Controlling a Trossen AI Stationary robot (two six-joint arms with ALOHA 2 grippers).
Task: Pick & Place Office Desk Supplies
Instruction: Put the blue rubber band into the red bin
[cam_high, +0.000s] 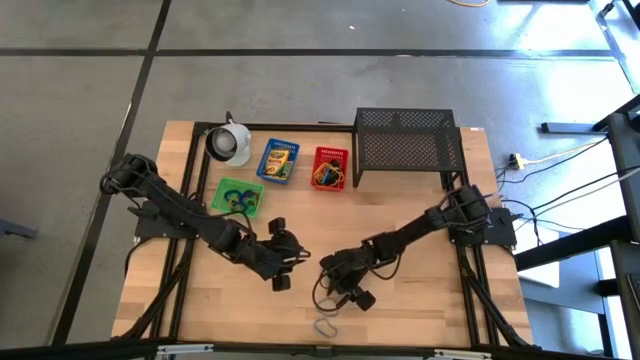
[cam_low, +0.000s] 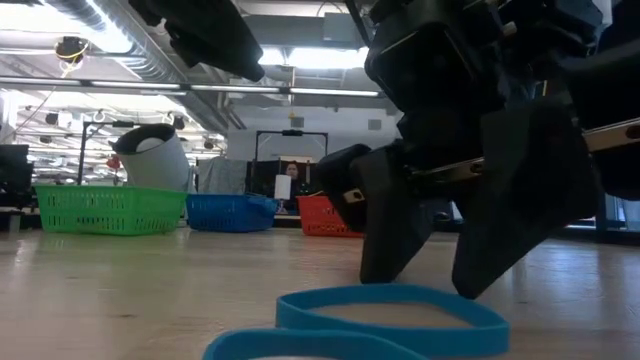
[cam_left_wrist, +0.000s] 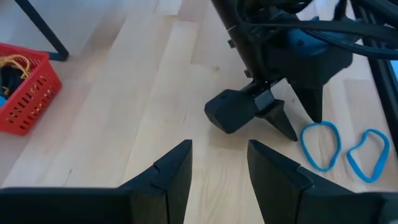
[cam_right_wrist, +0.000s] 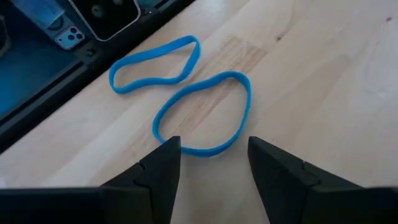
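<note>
Two blue rubber bands lie side by side on the wooden table near its front edge, the nearer band and the farther band. My right gripper is open and lowered to the table top, one finger on each side of the nearer band's closest end. In the low view its fingertips stand just behind that band. My left gripper hangs open above bare wood to the left of the right gripper, with nothing between its fingers. My right gripper comes slanting down from the table's right and far side, and its fingertips sit at the table surface around the near end of the blue band. Whether they touch the band itself I cannot tell. The band lies flat on the wood.
At the back stand a green basket with bands, a blue basket with crayon boxes, a red basket, a tipped white cup and a black mesh rack. Open wood lies between the baskets and the arms.
</note>
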